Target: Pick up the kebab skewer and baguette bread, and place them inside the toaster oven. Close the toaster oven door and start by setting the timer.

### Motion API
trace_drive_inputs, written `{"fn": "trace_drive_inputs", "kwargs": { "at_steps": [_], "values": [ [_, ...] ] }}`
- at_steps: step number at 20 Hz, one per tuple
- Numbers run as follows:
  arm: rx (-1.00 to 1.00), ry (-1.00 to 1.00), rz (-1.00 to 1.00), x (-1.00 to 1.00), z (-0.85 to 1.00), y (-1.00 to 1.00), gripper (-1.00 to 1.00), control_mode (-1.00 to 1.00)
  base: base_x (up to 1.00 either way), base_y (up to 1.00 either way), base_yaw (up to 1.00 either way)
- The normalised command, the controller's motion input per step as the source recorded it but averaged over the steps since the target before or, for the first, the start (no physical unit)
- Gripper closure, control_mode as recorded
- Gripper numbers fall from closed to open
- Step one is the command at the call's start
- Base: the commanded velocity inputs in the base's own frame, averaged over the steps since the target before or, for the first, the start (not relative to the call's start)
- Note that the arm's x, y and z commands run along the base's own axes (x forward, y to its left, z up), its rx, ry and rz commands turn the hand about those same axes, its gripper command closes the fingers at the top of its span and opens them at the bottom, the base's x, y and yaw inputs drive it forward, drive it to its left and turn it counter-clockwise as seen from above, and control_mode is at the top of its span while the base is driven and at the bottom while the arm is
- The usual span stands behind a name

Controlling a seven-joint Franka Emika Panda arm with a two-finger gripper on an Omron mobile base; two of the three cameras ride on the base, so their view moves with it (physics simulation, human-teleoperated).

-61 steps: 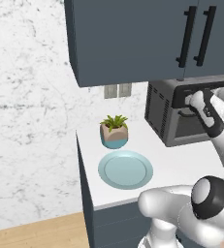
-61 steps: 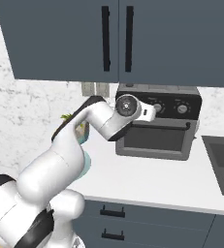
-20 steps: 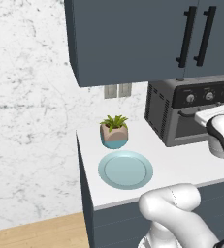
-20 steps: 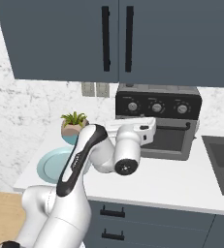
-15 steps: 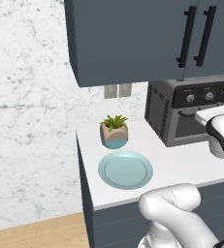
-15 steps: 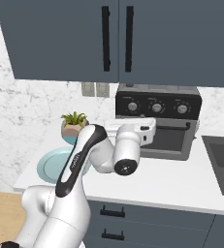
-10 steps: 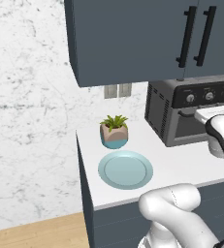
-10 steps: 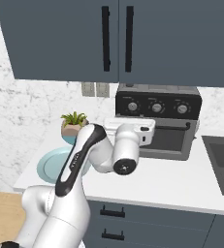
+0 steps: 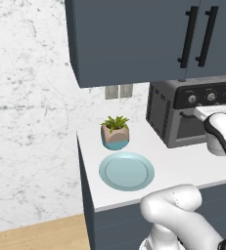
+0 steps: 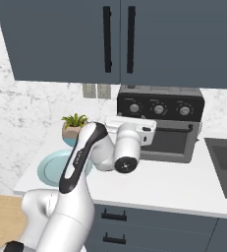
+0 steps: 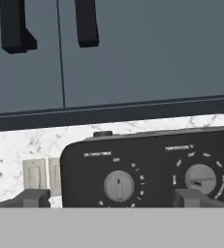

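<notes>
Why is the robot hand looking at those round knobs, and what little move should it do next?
Probably creep forward toward the left knob and close on it. The oven door looks shut, the plate is bare, and the pincer faces the knobs with that one between its fingertips, not touching yet. Turning it would likely start the timer.

We record the toaster oven [image 10: 159, 130] as matt dark grey with silvery metallic knobs [image 11: 118, 186]; beside it, a smooth glossy pale-blue plate [image 9: 126, 171] on white matt counter [image 9: 183, 168].
</notes>
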Motion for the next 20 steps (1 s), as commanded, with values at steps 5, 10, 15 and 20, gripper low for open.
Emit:
{"fn": "trace_drive_inputs", "kwargs": {
  "at_steps": [5, 10, 15, 20],
  "values": [
    [0.00, -0.03, 0.02, 0.22, -0.14, 0.00, -1.00, -1.00, 0.00, 0.00, 0.00],
    [0.00, -0.08, 0.01, 0.19, -0.06, 0.00, -1.00, -1.00, 0.00, 0.00, 0.00],
    [-0.03, -0.06, 0.00, 0.19, -0.06, 0.00, -1.00, -1.00, 0.00, 0.00, 0.00],
    [-0.05, 0.00, 0.00, 0.22, -0.04, 0.00, -1.00, -1.00, 0.00, 0.00, 0.00]
  ]
}}
